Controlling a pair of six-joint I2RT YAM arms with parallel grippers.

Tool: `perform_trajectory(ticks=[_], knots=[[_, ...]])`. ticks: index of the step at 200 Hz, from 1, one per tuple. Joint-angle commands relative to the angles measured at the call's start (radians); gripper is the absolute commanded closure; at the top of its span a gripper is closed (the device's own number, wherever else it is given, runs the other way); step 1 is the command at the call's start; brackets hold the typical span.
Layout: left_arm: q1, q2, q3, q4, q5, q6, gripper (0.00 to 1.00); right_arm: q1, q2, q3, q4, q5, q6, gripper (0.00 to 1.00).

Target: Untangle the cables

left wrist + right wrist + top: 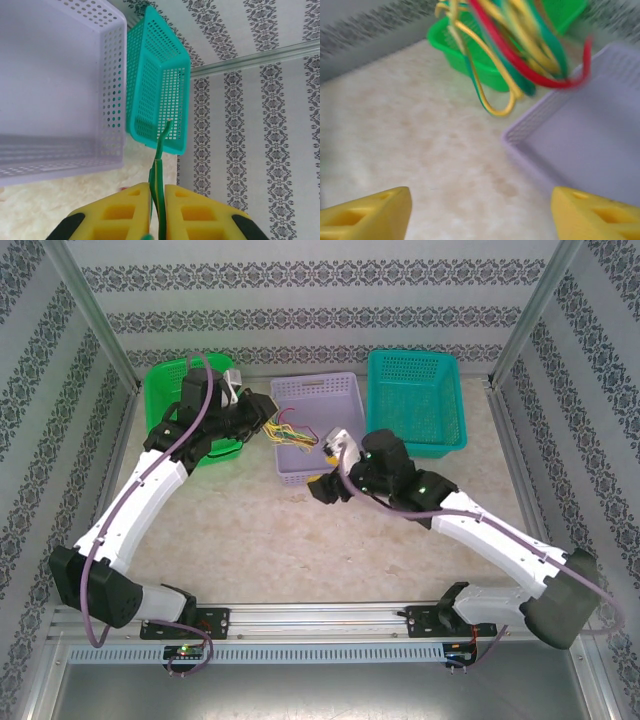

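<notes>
White arms [135,505], black joints [560,605], purple cables [89,610], yellow tool fingers [120,212].

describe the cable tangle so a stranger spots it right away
At the table's far end, find the lilac basket between a green basket and a teal basket. By its left rim the cables dangle from the shut left gripper: the only thin strands there, yellow, green and red in a loose tangle.

- A left basket [160,390], a middle basket [318,390] and a right basket [415,405] stand in a row at the worktop's [260,540] back.
- The cables [285,428] hang above the middle basket's left side, between the left fingers [125,215].
- The right fingers [370,212] are before that basket's front wall.
</notes>
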Motion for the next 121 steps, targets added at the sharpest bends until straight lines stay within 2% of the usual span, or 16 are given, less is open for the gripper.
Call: perform_trajectory(ticks=[1,15,41,72,93,121], knots=[[-0.016,0.049,0.074,-0.159,-0.018,0.016,1.00,0.146,0.039,0.033,0.064,0.517,-0.370,0.17],[-0.022,0.068,0.116,-0.217,-0.037,0.019,1.00,0.206,0.095,0.068,0.137,0.658,-0.522,0.09],[-0.031,0.110,0.196,-0.329,-0.070,0.015,1.00,0.276,0.209,0.095,0.392,0.878,-0.793,0.08],[-0.046,0.133,0.232,-0.404,-0.085,0.000,1.00,0.298,0.341,0.139,0.643,1.025,-1.047,0.07],[-0.052,0.134,0.243,-0.464,-0.129,0.010,1.00,0.295,0.356,0.160,0.719,1.065,-1.071,0.07],[-0.049,0.122,0.249,-0.508,-0.187,0.021,1.00,0.313,0.258,0.080,0.680,0.999,-0.978,0.08]])
